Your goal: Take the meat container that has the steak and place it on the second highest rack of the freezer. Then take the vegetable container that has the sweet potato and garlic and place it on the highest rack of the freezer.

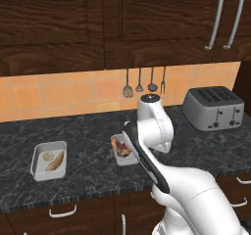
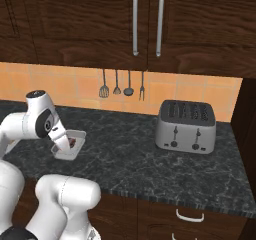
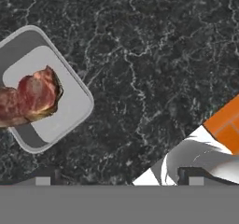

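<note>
The meat container (image 3: 70, 107), a shallow grey tray, holds the red-brown steak (image 3: 30, 97) and sits on the dark counter. In the hand view it lies at the left, off to one side of my gripper (image 3: 119, 180), whose fingertips (image 3: 43, 180) stand wide apart with nothing between them. From the base views my hand hovers just over this tray (image 1: 128, 158) (image 2: 75, 134), hiding part of it. The vegetable container (image 1: 39, 173) rests farther left with the tan-orange sweet potato (image 1: 55, 161) and the pale garlic (image 1: 47, 155) inside. The freezer is out of view.
A silver toaster (image 1: 213, 107) (image 2: 186, 126) stands at the right on the black marbled counter (image 1: 88, 131). Kitchen utensils (image 1: 139, 82) hang on the orange tiled wall. Dark wooden cabinets (image 1: 162, 18) hang above, and drawers run below the counter's front edge.
</note>
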Tool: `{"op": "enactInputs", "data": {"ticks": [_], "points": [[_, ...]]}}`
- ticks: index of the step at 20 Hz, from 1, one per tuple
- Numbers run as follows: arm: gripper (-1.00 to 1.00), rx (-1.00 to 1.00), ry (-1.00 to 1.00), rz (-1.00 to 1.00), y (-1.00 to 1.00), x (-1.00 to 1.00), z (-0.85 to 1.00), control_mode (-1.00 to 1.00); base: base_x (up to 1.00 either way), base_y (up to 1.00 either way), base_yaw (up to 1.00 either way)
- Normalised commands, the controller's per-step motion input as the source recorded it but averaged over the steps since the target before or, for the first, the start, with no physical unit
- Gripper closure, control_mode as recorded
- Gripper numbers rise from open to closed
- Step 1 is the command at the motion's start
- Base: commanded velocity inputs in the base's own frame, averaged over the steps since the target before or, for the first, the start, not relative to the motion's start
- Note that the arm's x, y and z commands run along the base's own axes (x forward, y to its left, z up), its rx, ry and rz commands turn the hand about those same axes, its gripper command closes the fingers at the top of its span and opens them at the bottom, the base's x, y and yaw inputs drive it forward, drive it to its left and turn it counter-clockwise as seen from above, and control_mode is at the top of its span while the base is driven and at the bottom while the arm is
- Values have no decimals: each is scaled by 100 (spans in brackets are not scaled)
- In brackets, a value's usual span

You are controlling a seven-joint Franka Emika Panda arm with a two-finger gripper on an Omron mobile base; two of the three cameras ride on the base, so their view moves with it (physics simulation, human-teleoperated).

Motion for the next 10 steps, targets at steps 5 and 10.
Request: {"op": "enactInputs", "data": {"ticks": [5, 10], "points": [[-100, 13, 1, -17, 0, 17, -60, -100, 0, 0, 0], [-100, 1, 5, -6, 2, 39, -45, -100, 0, 0, 0]]}}
